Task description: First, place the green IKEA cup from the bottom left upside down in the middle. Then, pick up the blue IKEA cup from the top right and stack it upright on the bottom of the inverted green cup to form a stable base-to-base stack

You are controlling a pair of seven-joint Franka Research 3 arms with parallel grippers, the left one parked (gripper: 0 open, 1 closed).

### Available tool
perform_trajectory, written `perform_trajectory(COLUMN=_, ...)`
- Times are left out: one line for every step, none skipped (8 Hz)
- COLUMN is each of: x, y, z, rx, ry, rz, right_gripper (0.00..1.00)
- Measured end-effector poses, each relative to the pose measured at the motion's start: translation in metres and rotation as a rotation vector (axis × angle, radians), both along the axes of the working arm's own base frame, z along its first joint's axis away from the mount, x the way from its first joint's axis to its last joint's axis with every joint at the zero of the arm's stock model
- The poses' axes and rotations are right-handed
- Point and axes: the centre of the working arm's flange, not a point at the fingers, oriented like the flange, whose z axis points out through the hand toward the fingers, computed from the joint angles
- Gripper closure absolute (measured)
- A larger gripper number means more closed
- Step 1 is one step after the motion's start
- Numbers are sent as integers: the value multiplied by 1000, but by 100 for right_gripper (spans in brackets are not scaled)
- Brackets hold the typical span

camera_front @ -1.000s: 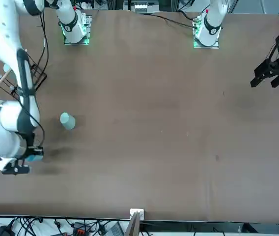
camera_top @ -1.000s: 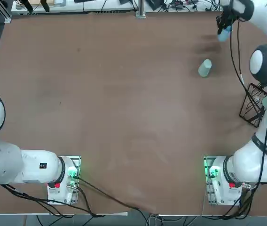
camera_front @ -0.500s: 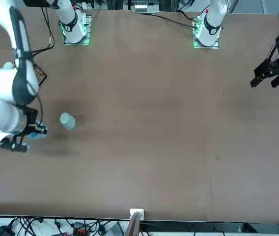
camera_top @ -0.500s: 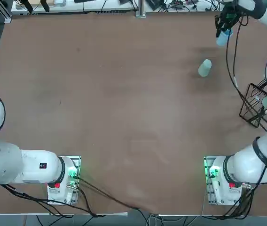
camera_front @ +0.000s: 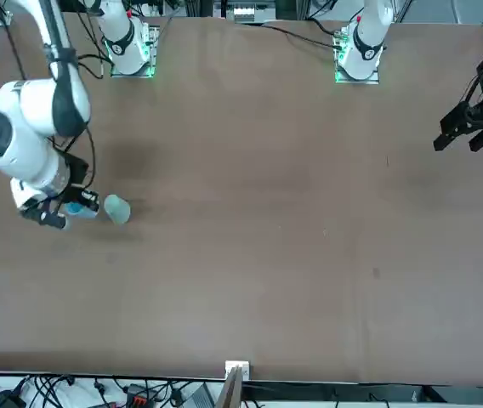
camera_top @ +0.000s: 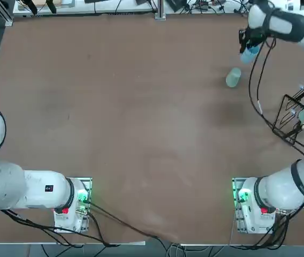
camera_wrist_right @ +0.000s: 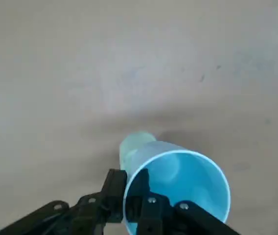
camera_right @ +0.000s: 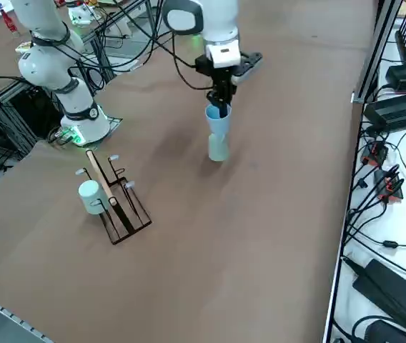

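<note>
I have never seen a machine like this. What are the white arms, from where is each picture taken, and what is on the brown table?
These are two robot arms at one brown table. One picture looks straight down, one looks from across the table, one from the side, and one from a camera on the working arm's wrist. The right gripper is shut on the rim of the blue cup, one finger inside and one outside, and holds it upright in the air. Just below and beside it, the green cup stands upside down on the table. A black wire rack with a pale cup on it stands nearer the arm's base.
</note>
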Motion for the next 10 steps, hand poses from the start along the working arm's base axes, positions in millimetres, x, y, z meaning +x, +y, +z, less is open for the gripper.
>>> perform_trajectory(x=-12, y=5, z=-6, rx=1, ry=0, rz=4, right_gripper=97)
perform_trajectory(x=-17, y=12, z=-11, rx=-1, ry=5, rz=7, right_gripper=97)
perform_trajectory(x=-20, y=20, z=-15, rx=-8, ry=7, rz=15, right_gripper=97)
perform_trajectory(x=-20, y=23, z=-17, rx=-21, ry=5, rz=17, right_gripper=97)
perform_trajectory(x=-19, y=24, z=-21, rx=-37, ry=2, rz=15, right_gripper=97)
perform_trajectory(x=-19, y=24, z=-27, rx=-50, ry=2, rz=13, right_gripper=97)
perform_trajectory(x=-19, y=24, z=-31, rx=-54, ry=-2, rz=3, right_gripper=97)
perform_trajectory(x=-19, y=26, z=-35, rx=-52, ry=-12, rz=-2, right_gripper=97)
perform_trajectory(x=-20, y=28, z=-39, rx=-50, ry=-19, rz=-1, right_gripper=97)
perform_trajectory(x=-21, y=29, z=-42, rx=-50, ry=-17, rz=0, right_gripper=97)
